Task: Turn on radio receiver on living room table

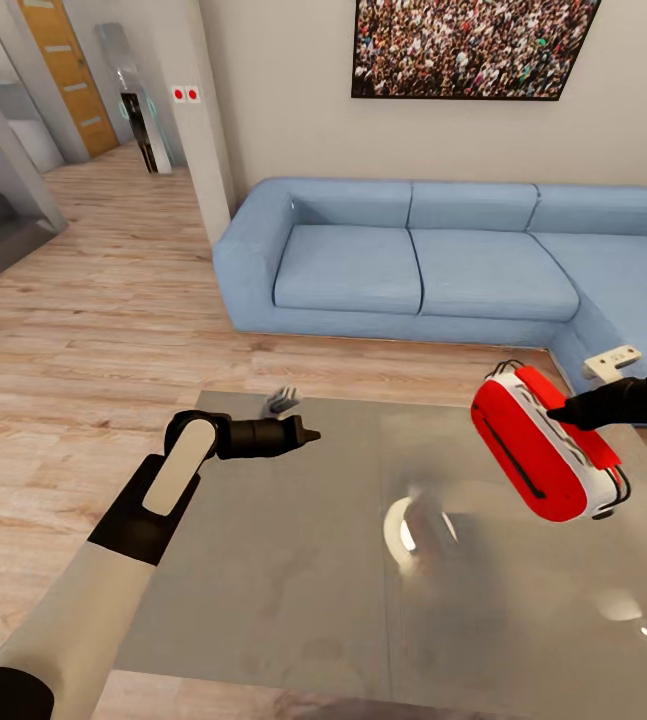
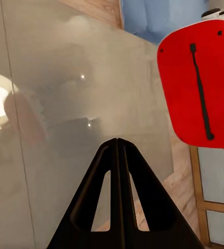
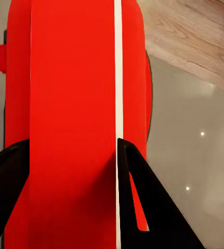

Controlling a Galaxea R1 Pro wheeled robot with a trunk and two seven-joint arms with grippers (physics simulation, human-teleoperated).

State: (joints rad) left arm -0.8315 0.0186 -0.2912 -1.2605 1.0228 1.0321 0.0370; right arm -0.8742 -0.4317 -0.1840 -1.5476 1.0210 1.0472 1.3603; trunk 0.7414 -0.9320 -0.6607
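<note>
The bright-red radio receiver (image 1: 538, 450) hangs tilted above the glossy grey table (image 1: 293, 560), its white-silver band and dark strap showing. My right gripper (image 1: 568, 412) is shut on it from the right side; in the right wrist view the red body (image 3: 73, 119) sits between both dark fingers (image 3: 143, 207). In the left wrist view the radio receiver (image 2: 200, 83) shows its red face and strap. My left gripper (image 1: 308, 435) hovers over the table's far left part, shut with nothing in it, its fingers (image 2: 118, 176) pressed together.
A light-blue sectional sofa (image 1: 423, 260) stands behind the table, under a framed crowd picture (image 1: 468, 45). Light wood floor (image 1: 93, 300) spreads left toward a hallway with a wooden door (image 1: 63, 70). A white part of my right arm shows by the sofa's corner.
</note>
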